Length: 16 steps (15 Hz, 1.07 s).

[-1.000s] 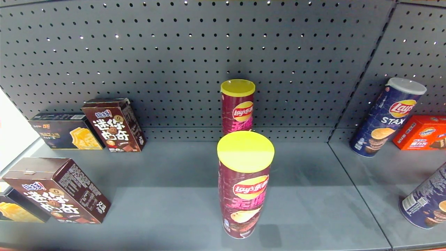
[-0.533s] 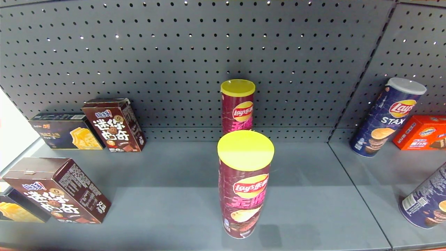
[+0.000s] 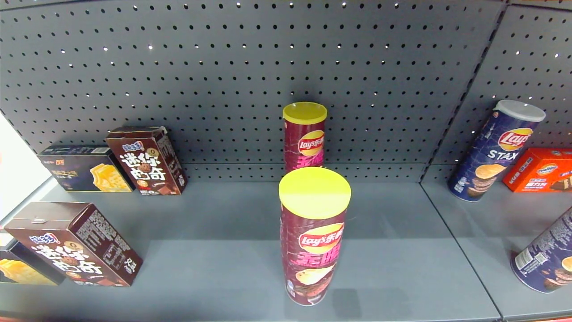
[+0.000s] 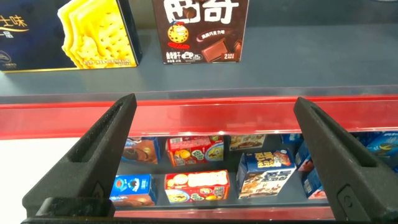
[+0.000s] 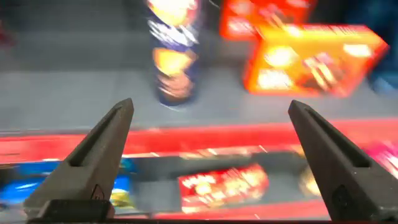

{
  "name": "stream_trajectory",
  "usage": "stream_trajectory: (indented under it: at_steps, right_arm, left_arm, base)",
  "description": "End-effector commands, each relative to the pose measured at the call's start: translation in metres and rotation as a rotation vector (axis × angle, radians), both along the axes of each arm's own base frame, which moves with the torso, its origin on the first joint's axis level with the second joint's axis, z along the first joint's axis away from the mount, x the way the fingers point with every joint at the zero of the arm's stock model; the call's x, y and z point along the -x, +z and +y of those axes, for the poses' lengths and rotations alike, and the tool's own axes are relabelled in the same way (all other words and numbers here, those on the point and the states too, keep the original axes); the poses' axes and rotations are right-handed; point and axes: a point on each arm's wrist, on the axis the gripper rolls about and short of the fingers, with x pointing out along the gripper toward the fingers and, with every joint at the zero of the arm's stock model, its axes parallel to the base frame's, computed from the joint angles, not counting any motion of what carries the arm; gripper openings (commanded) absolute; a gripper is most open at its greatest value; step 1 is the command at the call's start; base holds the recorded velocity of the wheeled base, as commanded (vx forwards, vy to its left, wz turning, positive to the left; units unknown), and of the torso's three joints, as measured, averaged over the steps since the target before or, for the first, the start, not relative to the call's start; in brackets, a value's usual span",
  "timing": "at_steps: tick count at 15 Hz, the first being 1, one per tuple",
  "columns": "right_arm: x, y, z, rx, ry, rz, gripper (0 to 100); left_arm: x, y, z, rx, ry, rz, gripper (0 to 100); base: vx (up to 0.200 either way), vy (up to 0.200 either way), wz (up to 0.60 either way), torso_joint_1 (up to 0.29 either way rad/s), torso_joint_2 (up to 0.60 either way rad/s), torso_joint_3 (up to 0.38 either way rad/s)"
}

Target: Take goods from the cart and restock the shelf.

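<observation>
1. Finding a back cracker box [image 3: 85, 172] and a back cookie box [image 3: 147, 161] well left of the front can [image 3: 314, 241] and farther back, against the pegboard [image 3: 223, 67]; finding a front cookie box [image 3: 73, 243] also left of that can, standing upright nearer the front.
2. Seeing the front can standing upright on the grey shelf [image 3: 214, 232], mid-width and towards the front: maroon tube, flat yellow lid, yellow-and-red logo, pink lettering, a chip pictured low down.
3. Seeing the rear can [image 3: 305, 138] straight behind the front can, wearing the same maroon wrap and yellow lid, standing upright close to the pegboard.
4. Finding a back blue can [image 3: 496, 152] with a grey lid well right of the front can and farther back, an orange box [image 3: 538, 170] just beside it; finding a front blue can [image 3: 543, 257] farther right again, nearer the front.
5. Holding the left gripper [image 4: 214, 102] level before the red shelf lip [image 4: 211, 118], left of the front can, black fingers spread wide, gripping nothing.
6. Holding the right gripper [image 5: 211, 104] level before the same lip, right of the front can, fingers likewise spread wide and gripping nothing, pointing at blurred goods beyond.
</observation>
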Motion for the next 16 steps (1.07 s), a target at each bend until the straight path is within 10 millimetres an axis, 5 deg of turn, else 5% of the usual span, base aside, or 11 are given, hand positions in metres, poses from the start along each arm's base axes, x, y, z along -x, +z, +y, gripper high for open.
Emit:
stream_trajectory:
  at_steps: [1, 6, 10, 13, 16]
  right_arm:
    - [-0.002, -0.007, 0.001, 0.002, -0.011, 0.013, 100]
    - [-0.024, -0.055, 0.006, -0.04, -0.22, 0.165, 100]
    - [-0.045, -0.067, 0.017, -0.094, 0.015, 0.015, 100]
    - [-0.048, -0.07, 0.026, -0.017, 0.365, -0.037, 100]
    - [-0.048, -0.07, 0.027, -0.02, 0.404, -0.037, 100]
  left_arm:
    - [0.0, 0.0, 0.0, 0.0, 0.0, 0.001, 100]
    - [0.0, 0.0, 0.0, -0.001, -0.001, 0.002, 100]
    - [0.0, 0.0, 0.0, -0.001, -0.001, 0.001, 100]
    - [0.0, 0.0, 0.0, -0.001, -0.001, 0.001, 100]
    - [0.0, 0.0, 0.0, -0.001, -0.001, 0.001, 100]
  base:
    - [0.0, 0.0, 0.0, 0.0, 0.0, 0.0]
    - [0.0, 0.0, 0.0, 0.0, 0.0, 0.0]
    - [0.0, 0.0, 0.0, 0.0, 0.0, 0.0]
    - [0.0, 0.0, 0.0, 0.0, 0.0, 0.0]
    - [0.0, 0.0, 0.0, 0.0, 0.0, 0.0]
